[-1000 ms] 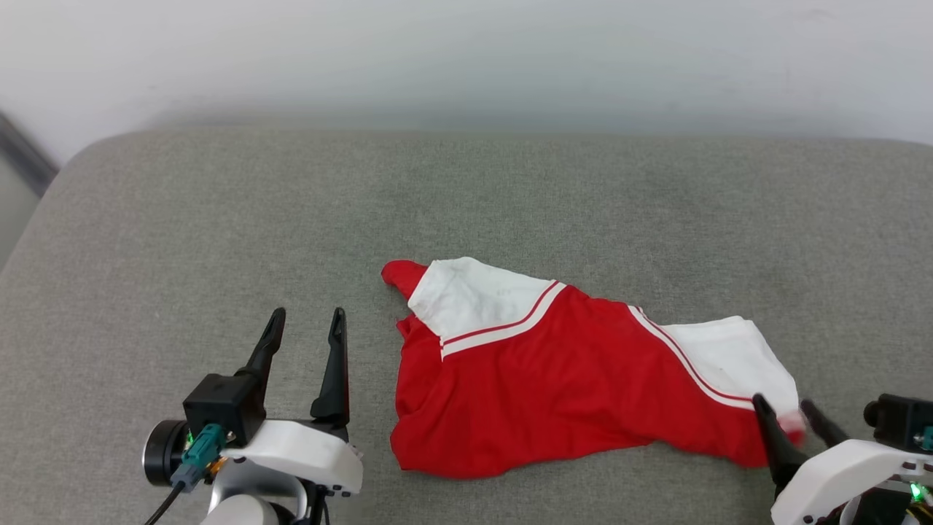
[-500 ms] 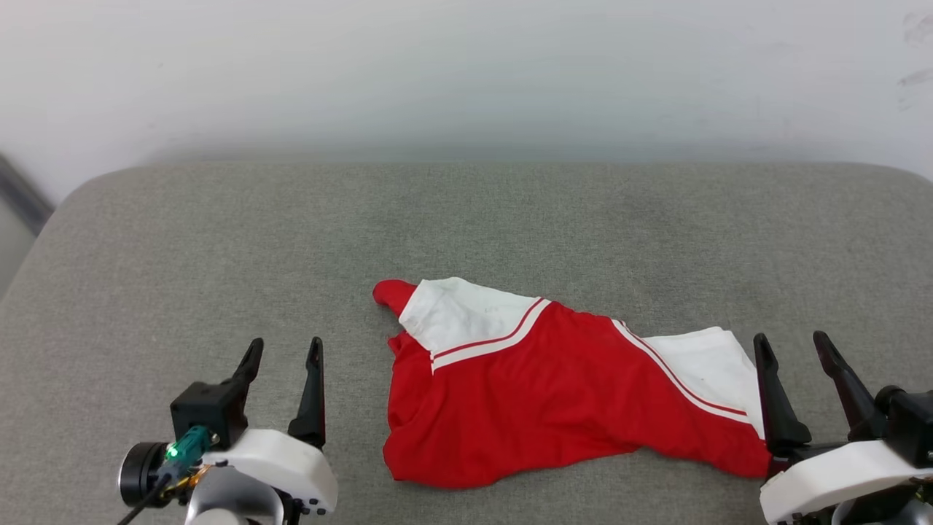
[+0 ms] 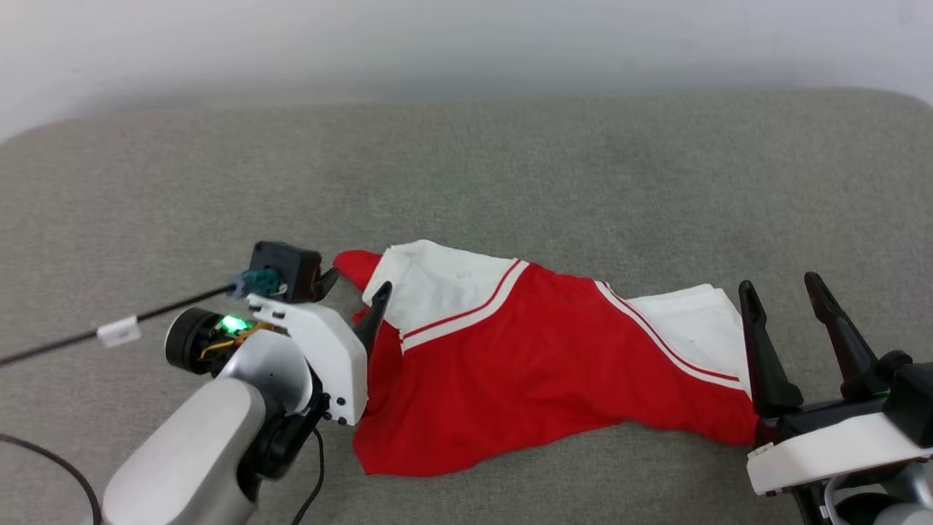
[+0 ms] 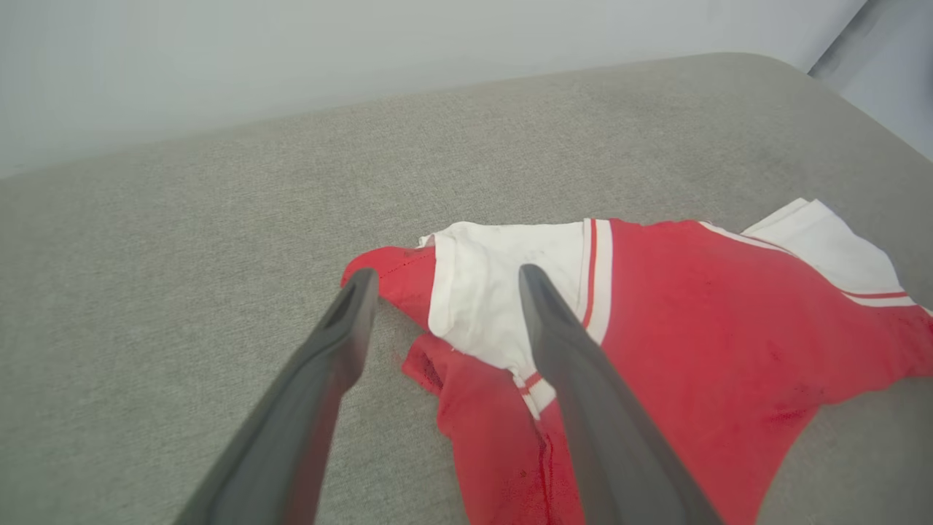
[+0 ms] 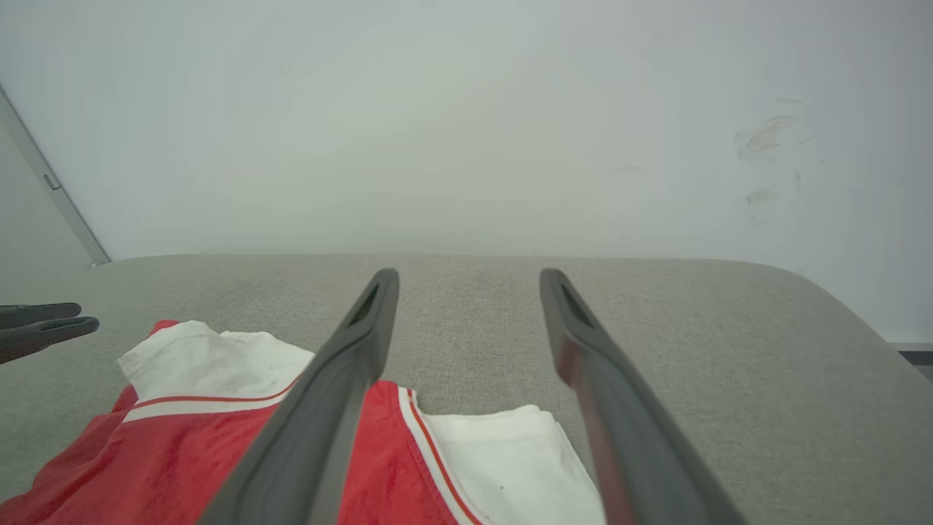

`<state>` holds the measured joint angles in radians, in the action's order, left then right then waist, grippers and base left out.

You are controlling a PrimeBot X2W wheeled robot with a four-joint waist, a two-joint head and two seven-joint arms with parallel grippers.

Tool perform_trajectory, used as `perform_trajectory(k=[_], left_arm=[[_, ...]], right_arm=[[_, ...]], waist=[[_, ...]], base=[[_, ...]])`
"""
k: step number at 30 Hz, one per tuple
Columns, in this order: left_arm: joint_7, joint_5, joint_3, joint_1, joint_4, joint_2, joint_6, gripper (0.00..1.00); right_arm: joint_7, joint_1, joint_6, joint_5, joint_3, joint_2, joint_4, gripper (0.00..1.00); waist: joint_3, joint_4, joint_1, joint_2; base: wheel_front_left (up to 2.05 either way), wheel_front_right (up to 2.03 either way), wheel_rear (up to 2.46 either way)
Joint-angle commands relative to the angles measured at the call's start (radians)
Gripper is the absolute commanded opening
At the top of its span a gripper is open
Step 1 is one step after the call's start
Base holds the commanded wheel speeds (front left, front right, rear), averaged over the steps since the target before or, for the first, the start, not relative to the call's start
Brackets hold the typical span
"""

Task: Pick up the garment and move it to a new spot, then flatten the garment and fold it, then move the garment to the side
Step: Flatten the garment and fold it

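**Red shirt crumpled at lower centre, an open gripper at each end**

The garment (image 3: 539,379) lies rumpled across the lower middle of the head view, red body in front and a white sleeve at each end. It rests on a grey fabric cushion (image 3: 510,168) that is bare on every side of it. A pale wall (image 3: 466,44) runs along the top.

A black cable (image 3: 73,339) with a white tag (image 3: 118,330) crosses the left edge, apart from the cloth.

The left gripper (image 3: 357,282) reaches in from the lower left. It is turned rightward, its fingers spread on either side of the left sleeve's end. They do not touch it.

The right gripper (image 3: 778,283) stands at the lower right, pointing up the frame. Its fingers are wide apart and empty, just beside the right sleeve.
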<state>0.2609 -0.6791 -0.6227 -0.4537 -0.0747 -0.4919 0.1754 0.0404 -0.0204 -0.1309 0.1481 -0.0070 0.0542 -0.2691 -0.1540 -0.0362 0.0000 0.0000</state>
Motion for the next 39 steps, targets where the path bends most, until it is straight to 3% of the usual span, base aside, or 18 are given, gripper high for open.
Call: perform_trajectory(k=[1,7,9,10,15,21,24,29,34,38,39], left_arm=[[0.054,-0.016,-0.015,-0.037,-0.027,-0.006,-0.029,1.00],[0.240,-0.055,-0.072,-0.122,-0.091,-0.026,-0.107,1.00],[0.255,-0.056,-0.076,-0.137,-0.091,-0.030,-0.116,0.28],[0.257,-0.049,-0.077,-0.144,-0.089,-0.034,-0.119,0.00],[0.215,-0.014,-0.067,-0.170,-0.056,-0.046,-0.105,0.00],[0.144,0.037,-0.030,-0.139,0.046,-0.086,-0.040,0.00],[0.116,0.050,0.005,-0.085,0.120,-0.124,0.027,0.00],[0.076,0.038,0.076,0.109,0.238,-0.186,0.182,0.00],[0.038,-0.041,0.109,0.340,0.291,-0.168,0.283,0.00],[0.006,-0.135,0.110,0.449,0.241,-0.102,0.268,0.00],[-0.013,-0.184,0.093,0.472,0.143,-0.048,0.213,0.23]], right_arm=[[-0.003,0.018,0.000,0.008,0.003,-0.004,0.001,1.00],[-0.025,0.040,0.000,0.034,0.006,-0.005,0.030,1.00],[-0.034,0.042,0.000,0.042,0.005,-0.005,0.038,1.00],[-0.036,0.042,0.000,0.046,0.001,-0.005,0.043,1.00],[-0.047,0.046,0.000,0.064,-0.006,-0.005,0.063,1.00],[-0.046,0.037,0.000,0.084,-0.023,-0.005,0.074,1.00],[-0.043,0.029,0.000,0.088,-0.027,-0.005,0.075,1.00],[-0.033,0.015,0.000,0.094,-0.034,-0.005,0.069,1.00],[-0.020,0.005,0.000,0.098,-0.041,-0.005,0.065,1.00],[-0.008,0.012,0.000,0.094,-0.037,-0.005,0.063,1.00],[0.004,0.019,0.000,0.091,-0.031,-0.005,0.063,1.00]], waist=[[-0.044,-0.028,0.0000,0.0000],[-0.090,-0.060,0.0000,0.0000],[-0.097,-0.065,0.0000,0.0000],[-0.099,-0.067,0.0000,0.0000],[-0.101,-0.064,0.0000,0.0000],[-0.085,-0.033,0.0000,0.0000],[-0.075,-0.014,0.0000,0.0000],[-0.067,0.014,0.0000,0.0000],[-0.066,0.044,0.0000,0.0000],[-0.062,0.053,0.0000,0.0000],[-0.047,0.047,0.0000,0.0000]], base=[[0.00,0.00,0.00],[0.00,0.00,0.00],[0.00,0.00,0.00],[0.00,0.00,0.00],[0.00,0.00,0.00],[0.00,0.00,0.00],[0.00,0.00,0.00],[0.00,0.00,0.00],[0.00,0.00,0.00],[0.00,0.00,0.00],[0.00,0.00,0.00]])
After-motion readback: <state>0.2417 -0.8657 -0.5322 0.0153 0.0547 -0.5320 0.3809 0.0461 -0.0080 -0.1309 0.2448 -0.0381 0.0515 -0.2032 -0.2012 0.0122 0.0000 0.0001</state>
